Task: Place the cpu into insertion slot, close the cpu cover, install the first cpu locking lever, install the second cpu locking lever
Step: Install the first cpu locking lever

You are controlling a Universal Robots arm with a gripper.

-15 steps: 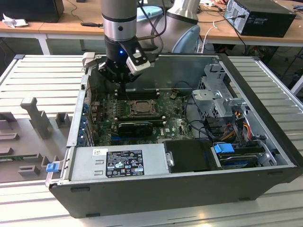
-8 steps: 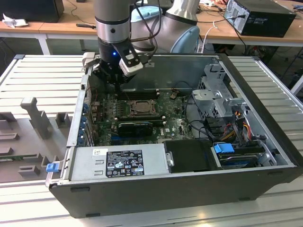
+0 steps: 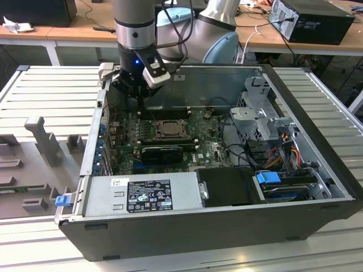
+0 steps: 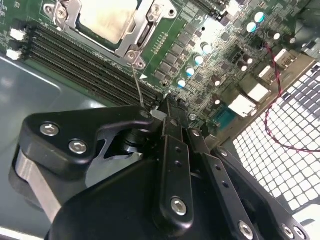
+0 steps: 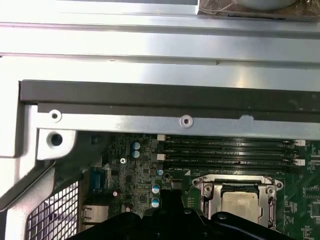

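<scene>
The cpu (image 4: 107, 17) (image 5: 242, 205) lies flat in the insertion slot (image 3: 170, 129), its pale face showing. The silvery cpu cover (image 4: 145, 35) (image 5: 235, 181) frames it and looks lowered over it. A thin metal lever rod (image 4: 136, 82) runs from the socket's corner toward my gripper. My gripper (image 4: 167, 102) (image 3: 138, 99) (image 5: 170, 200) hangs above the board's back corner on the exterior view's left, a short way from the socket. It is shut, and I see nothing between its fingers.
Black memory slots (image 4: 85, 65) (image 5: 230, 150) run along the socket by the case's rear wall (image 5: 150, 95). A long black card (image 3: 161, 152), power supply (image 3: 147, 195) and drive cage (image 3: 261, 113) crowd the case. A rear grille (image 4: 280, 145) with a red wire (image 4: 270, 95) lies beside the gripper.
</scene>
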